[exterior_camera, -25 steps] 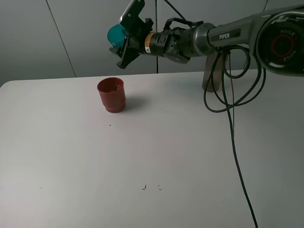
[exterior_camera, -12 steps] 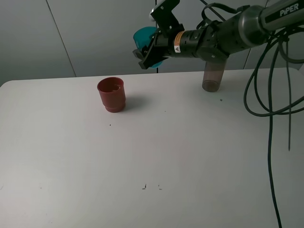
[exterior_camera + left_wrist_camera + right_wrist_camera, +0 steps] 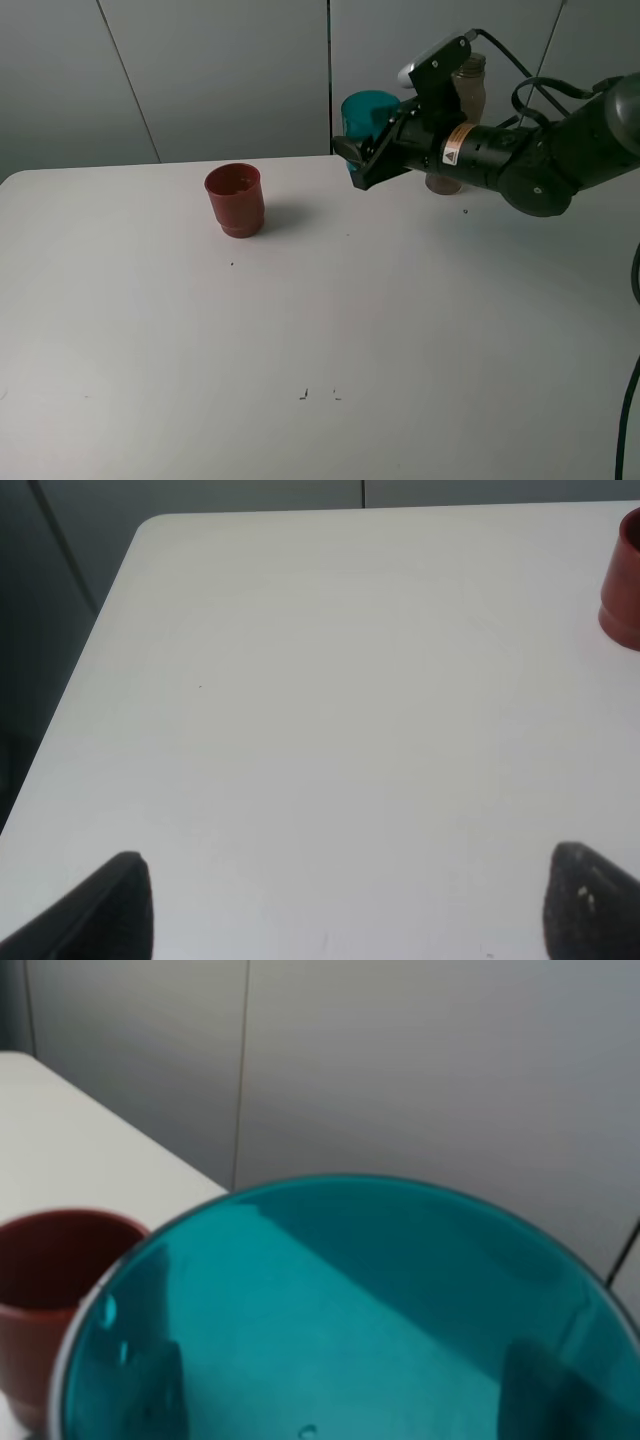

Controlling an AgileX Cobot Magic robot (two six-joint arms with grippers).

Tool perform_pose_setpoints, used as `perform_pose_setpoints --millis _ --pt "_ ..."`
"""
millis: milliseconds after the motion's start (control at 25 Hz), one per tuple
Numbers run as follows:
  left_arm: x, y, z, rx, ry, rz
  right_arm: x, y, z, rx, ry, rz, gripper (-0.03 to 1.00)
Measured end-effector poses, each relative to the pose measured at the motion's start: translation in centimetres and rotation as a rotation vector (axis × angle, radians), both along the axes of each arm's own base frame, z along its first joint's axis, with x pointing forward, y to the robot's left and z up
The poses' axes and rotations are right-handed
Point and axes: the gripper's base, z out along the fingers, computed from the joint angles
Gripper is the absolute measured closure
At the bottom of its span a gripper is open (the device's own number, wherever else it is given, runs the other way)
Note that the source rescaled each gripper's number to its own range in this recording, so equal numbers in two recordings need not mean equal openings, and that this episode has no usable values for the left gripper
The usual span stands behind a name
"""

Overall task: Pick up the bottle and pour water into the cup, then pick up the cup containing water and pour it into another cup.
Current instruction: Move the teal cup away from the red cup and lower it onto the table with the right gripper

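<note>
The teal cup (image 3: 366, 112) hangs nearly upright above the back of the table, and my right gripper (image 3: 362, 152) is shut on its side. In the right wrist view the cup (image 3: 340, 1310) fills the frame, and I see no water in it. The red cup (image 3: 235, 200) stands on the table to its left and also shows in both wrist views (image 3: 45, 1290) (image 3: 624, 580). The bottle (image 3: 470, 88) stands behind my right arm, mostly hidden. My left gripper (image 3: 350, 910) is open over bare table.
The white table (image 3: 300, 330) runs to its left edge (image 3: 90, 660), with a grey wall behind. A black cable (image 3: 632, 300) hangs at the right edge of the high view. Small dark specks (image 3: 318, 394) mark the table near the front.
My right arm has swung right, away from the red cup. It carried the teal cup along and turned it back toward upright. The red cup has not moved.
</note>
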Motion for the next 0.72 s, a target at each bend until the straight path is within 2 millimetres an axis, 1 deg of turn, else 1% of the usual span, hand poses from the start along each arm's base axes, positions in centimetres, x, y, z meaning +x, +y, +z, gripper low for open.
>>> perform_pose_setpoints --millis 160,360,560,720 --pt "0.0 0.0 0.0 0.0 0.0 0.0 -1.7 -1.7 -1.9 -0.019 0.067 -0.069 0.92" --pt "0.0 0.0 0.0 0.0 0.0 0.0 -3.0 -4.1 -3.4 -0.003 0.141 -0.188 0.92" --pt "0.0 0.0 0.0 0.0 0.0 0.0 -3.8 -6.4 -4.4 -0.007 0.201 -0.281 0.92" --pt "0.0 0.0 0.0 0.0 0.0 0.0 -3.7 -8.6 -4.7 -0.007 0.213 -0.344 0.92"
